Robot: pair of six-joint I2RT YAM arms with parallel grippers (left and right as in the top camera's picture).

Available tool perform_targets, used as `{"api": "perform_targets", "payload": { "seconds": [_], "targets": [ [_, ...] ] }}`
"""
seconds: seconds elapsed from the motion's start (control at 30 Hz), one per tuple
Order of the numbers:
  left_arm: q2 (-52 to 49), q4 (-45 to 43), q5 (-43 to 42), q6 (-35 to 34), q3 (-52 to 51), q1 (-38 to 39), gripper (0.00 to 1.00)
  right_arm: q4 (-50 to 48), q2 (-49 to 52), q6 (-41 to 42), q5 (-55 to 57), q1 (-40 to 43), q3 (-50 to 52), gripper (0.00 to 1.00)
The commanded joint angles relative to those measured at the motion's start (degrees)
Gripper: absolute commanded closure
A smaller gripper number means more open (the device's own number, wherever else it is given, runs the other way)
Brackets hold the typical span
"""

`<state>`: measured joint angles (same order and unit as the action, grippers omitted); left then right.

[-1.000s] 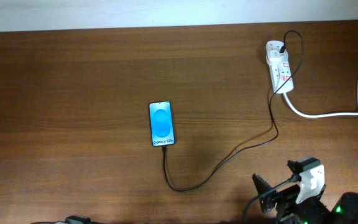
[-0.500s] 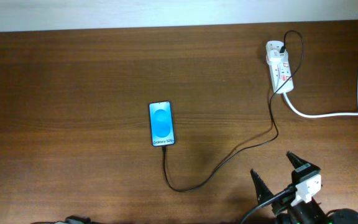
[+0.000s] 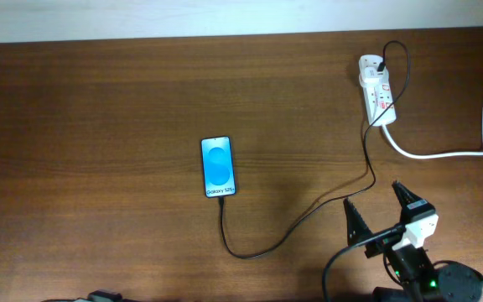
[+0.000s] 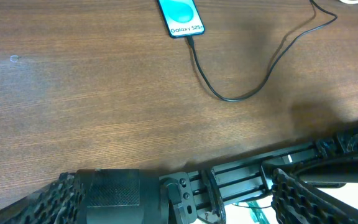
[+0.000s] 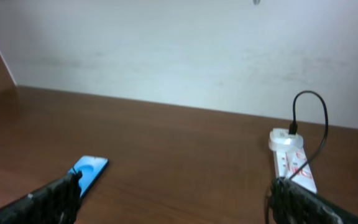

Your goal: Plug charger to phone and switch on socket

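Observation:
The phone (image 3: 217, 167) lies flat mid-table, its blue screen lit. It also shows in the left wrist view (image 4: 180, 15) and the right wrist view (image 5: 89, 173). The charger cable (image 3: 309, 214) runs from the phone's near end, where its tip meets the phone, in a loop up to the white socket strip (image 3: 377, 92) at the back right. My right gripper (image 3: 374, 200) is open and empty, high over the table just right of the cable, well short of the socket (image 5: 291, 158). My left gripper (image 4: 173, 183) is open and empty at the front edge.
A thick white lead (image 3: 443, 154) runs from the socket off the right edge. A pale wall (image 5: 179, 50) rises behind the table's back edge. The black cable (image 4: 229, 96) lies slack across the wood between the phone and the right arm.
My right gripper has moved away from the front edge, up the table toward the cable and socket. The phone, cable and socket have not moved.

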<state>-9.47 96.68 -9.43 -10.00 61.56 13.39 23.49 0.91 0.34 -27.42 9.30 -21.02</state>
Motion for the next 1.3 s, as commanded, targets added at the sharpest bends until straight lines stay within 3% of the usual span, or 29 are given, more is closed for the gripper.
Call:
{"api": "perform_targets", "payload": {
  "seconds": [0.0,0.37,0.6,1.27],
  "targets": [
    [0.4,0.0,0.2,0.7,0.0,0.2,0.00,-4.7,-0.7,1.2,1.1,-1.6,3.6,0.02],
    [0.4,0.0,0.2,0.7,0.0,0.2,0.01,-8.6,-0.7,0.4,4.6,-1.7,7.5,0.02],
    [0.4,0.0,0.2,0.7,0.0,0.2,0.01,-17.4,-0.7,0.6,3.2,-0.7,13.9,0.02],
    [0.4,0.0,0.2,0.7,0.0,0.2,0.01,-22.2,-0.7,2.5,9.8,0.9,20.7,0.02]
  ]
}}
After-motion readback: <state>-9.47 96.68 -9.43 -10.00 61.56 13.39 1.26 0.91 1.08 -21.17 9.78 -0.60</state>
